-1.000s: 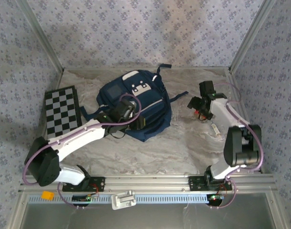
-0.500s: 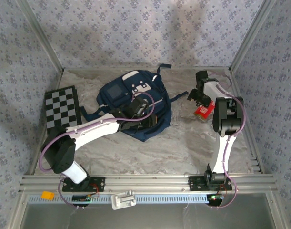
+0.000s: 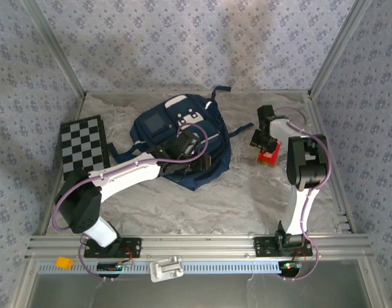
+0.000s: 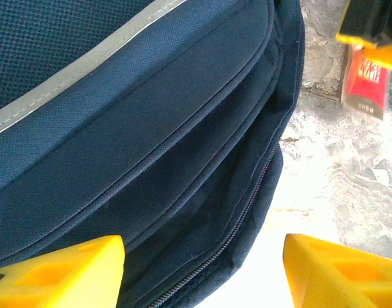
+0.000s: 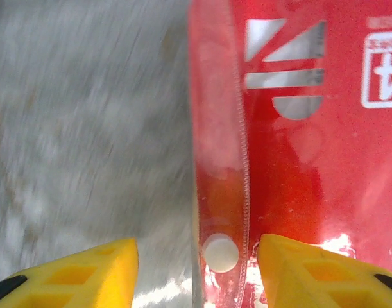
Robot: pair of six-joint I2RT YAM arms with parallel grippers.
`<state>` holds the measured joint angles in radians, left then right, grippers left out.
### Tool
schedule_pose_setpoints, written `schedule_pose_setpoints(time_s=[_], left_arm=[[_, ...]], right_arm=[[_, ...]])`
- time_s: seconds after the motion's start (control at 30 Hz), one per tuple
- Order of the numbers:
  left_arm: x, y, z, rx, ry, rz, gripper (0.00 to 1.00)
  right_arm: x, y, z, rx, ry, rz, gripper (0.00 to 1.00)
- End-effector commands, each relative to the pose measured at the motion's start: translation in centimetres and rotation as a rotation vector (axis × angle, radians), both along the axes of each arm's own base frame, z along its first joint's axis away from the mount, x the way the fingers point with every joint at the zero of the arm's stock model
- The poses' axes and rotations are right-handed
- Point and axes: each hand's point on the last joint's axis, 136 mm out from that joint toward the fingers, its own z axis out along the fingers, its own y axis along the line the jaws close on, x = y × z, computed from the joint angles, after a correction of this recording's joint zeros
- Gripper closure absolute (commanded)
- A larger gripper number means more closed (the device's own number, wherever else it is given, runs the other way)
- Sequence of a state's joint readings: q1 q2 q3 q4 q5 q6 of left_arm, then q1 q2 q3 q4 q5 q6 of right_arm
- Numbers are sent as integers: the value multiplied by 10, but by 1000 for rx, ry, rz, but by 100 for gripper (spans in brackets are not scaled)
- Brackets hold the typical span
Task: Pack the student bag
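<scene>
- I count one student bag (image 3: 158,123).
- One black-and-white checkerboard (image 3: 84,149).
- One red packet (image 3: 268,156).
- Two arms on my rig: left arm (image 3: 122,174), right arm (image 3: 303,160).
- One small orange block (image 3: 64,263).
- One pale clip (image 3: 165,268).

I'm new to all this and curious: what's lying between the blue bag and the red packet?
Just bare marbled table between bag and packet, as the top view shows; the bag's dark strap trails along the gap's far side.
</scene>
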<state>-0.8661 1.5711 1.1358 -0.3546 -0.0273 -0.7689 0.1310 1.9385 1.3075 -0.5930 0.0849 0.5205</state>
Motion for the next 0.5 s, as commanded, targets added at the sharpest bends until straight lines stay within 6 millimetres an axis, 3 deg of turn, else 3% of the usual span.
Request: schedule_pose_setpoints(time_s=[0.0,0.3,0.47], left_arm=[[-6,10,7,17,-13,7,34],[-17,22,12,-2,2,33,32],[-28,11,14,-105,76,51,33]], right_arm=[[-60,37,-22,94,140,35,48],[-138,102,-7,119,121,93,47],[-147,118,18,180,64,128,41]])
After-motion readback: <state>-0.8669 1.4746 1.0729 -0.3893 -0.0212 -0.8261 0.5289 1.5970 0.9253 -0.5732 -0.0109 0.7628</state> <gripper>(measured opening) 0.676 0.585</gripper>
